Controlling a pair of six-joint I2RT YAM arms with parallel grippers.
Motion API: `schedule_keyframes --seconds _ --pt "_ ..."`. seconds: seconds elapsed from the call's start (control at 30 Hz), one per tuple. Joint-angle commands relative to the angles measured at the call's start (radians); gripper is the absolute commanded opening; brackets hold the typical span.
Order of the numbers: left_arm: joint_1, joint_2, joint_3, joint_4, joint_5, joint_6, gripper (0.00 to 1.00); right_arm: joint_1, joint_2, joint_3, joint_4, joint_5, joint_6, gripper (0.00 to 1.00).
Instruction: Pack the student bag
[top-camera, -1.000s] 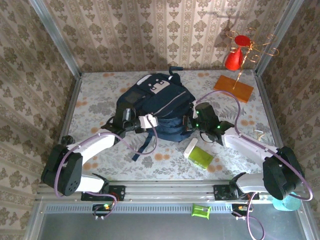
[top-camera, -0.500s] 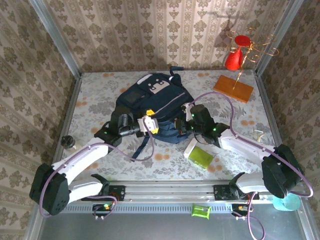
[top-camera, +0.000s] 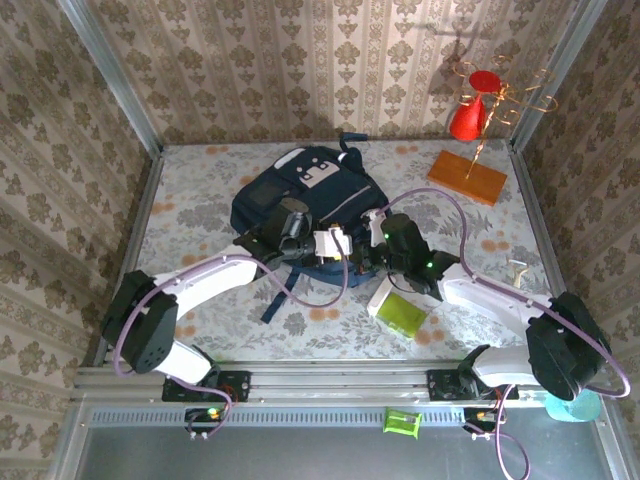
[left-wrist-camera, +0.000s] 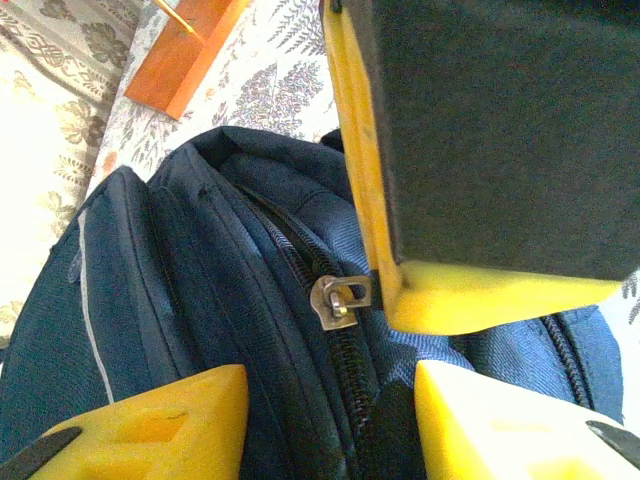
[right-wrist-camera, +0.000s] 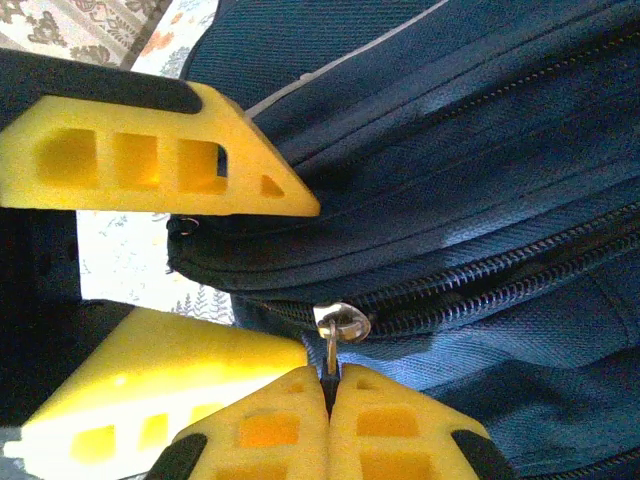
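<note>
The student bag (top-camera: 300, 195), dark navy with a white-grey patch and a thin light stripe, lies flat mid-table. My right gripper (top-camera: 372, 243) is at the bag's near right edge. In the right wrist view it (right-wrist-camera: 330, 385) is shut on the thin metal pull of a zipper slider (right-wrist-camera: 340, 322), with the zipper teeth running off to the right. My left gripper (top-camera: 335, 243) sits just to its left, and it (left-wrist-camera: 330, 400) is open, straddling the same zipper with nothing held. The slider (left-wrist-camera: 338, 298) lies just beyond its fingers, next to the right gripper's yellow pad (left-wrist-camera: 480, 300).
A lime-green packet (top-camera: 403, 313) and a white block (top-camera: 381, 295) lie on the table in front of the right arm. An orange board (top-camera: 468, 177) with a wire stand and a red cone (top-camera: 467, 118) stands at the back right. A small metal clip (top-camera: 517, 268) lies near the right wall.
My left arm has swung right along the bag's near edge, bringing its gripper up beside the right gripper. The right gripper has shifted slightly left, staying at the zipper.
</note>
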Motion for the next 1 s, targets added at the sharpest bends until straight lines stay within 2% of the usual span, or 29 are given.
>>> schedule_keyframes --seconds 0.0,0.1,0.23,0.3,0.47,0.67,0.97 --pt "0.000 0.035 0.033 -0.035 -0.076 0.034 0.42 0.012 -0.044 -0.012 0.030 0.000 -0.030 0.00" --pt "0.010 0.055 0.040 -0.046 -0.107 0.039 0.32 0.011 -0.051 -0.023 0.020 0.031 -0.032 0.00" --pt "0.034 0.052 0.030 -0.075 -0.118 0.046 0.08 -0.005 -0.068 -0.033 -0.019 0.115 -0.022 0.00" --pt "0.048 0.040 0.018 -0.083 -0.117 0.043 0.00 -0.016 -0.068 -0.027 -0.058 0.172 -0.011 0.00" --pt "0.088 -0.032 -0.045 -0.064 -0.054 0.022 0.00 -0.018 -0.046 0.014 -0.153 0.342 -0.012 0.00" --pt "0.126 -0.112 -0.105 -0.064 0.017 0.029 0.00 -0.035 -0.025 0.056 -0.216 0.486 -0.043 0.00" --pt "0.262 -0.281 -0.202 -0.085 0.146 0.024 0.00 -0.188 0.080 0.133 -0.244 0.417 -0.078 0.00"
